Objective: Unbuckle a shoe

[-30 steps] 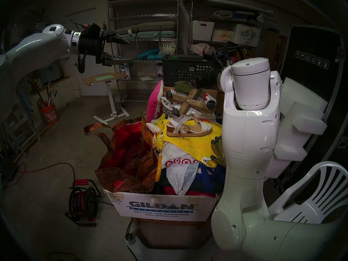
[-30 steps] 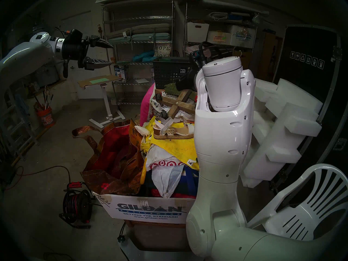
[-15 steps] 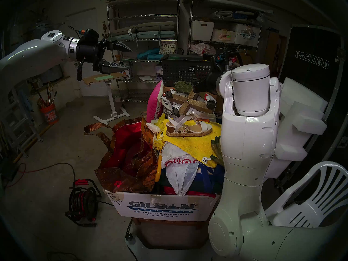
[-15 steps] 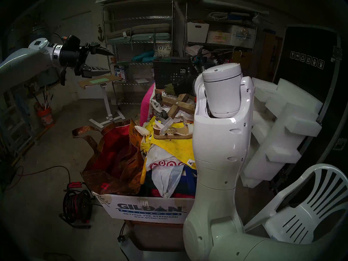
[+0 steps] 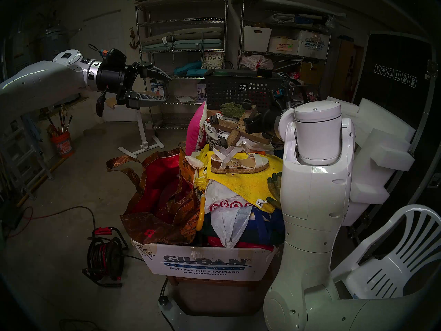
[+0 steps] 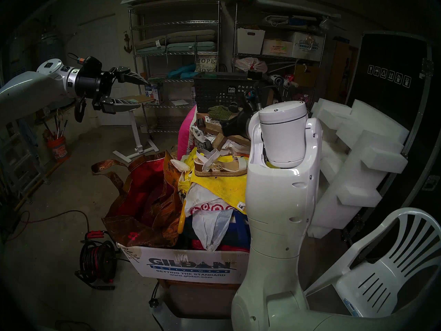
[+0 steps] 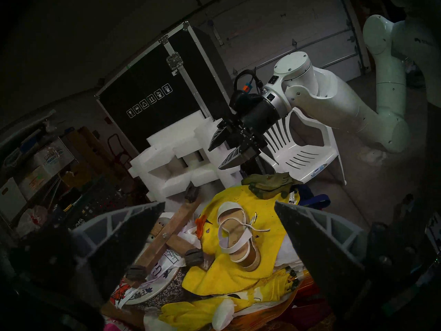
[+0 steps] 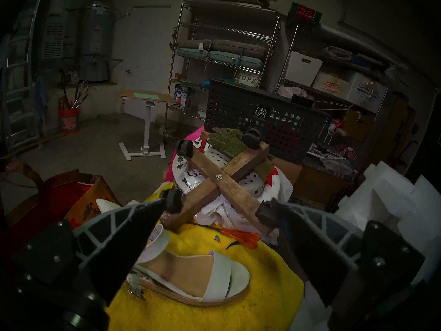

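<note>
Two grippers hang clear of a heaped pile, and neither has hold of anything. Nearest in the head view, at about 6 o'clock, stands a white cardboard box [image 5: 205,261] printed with blue lettering, with a red and brown bag [image 5: 162,199] slumped over its left corner and a white plastic bag [image 5: 229,220] spilling over its top edge. Just beyond, near the middle of the view, a yellow towel [image 5: 248,182] is spread over the heap, and the shoe [image 5: 238,162] sits upright on it, sole down, heel toward 9 o'clock and toe band toward 3 o'clock, its straps crossed above the footbed; the small metal buckle shows on the side facing the camera. Green-fingered gloves [image 5: 274,189] lie at the towel's right edge, touching it. Behind the shoe, toward 12 o'clock, a wooden cross with black casters [image 5: 241,130] rests tilted on a white perforated lid, and orange scissors [image 8: 241,236] lie on the towel between cross and shoe. The right gripper [image 7: 220,158] hovers short of that cross and to its right, its jaws spread wide and empty. Farther back a black mesh basket [image 5: 238,89] stands before wire shelving. Off at 10 o'clock, well apart from the pile, the left gripper [image 5: 167,89] points across toward the shelves, jaws fully apart, holding nothing
</note>
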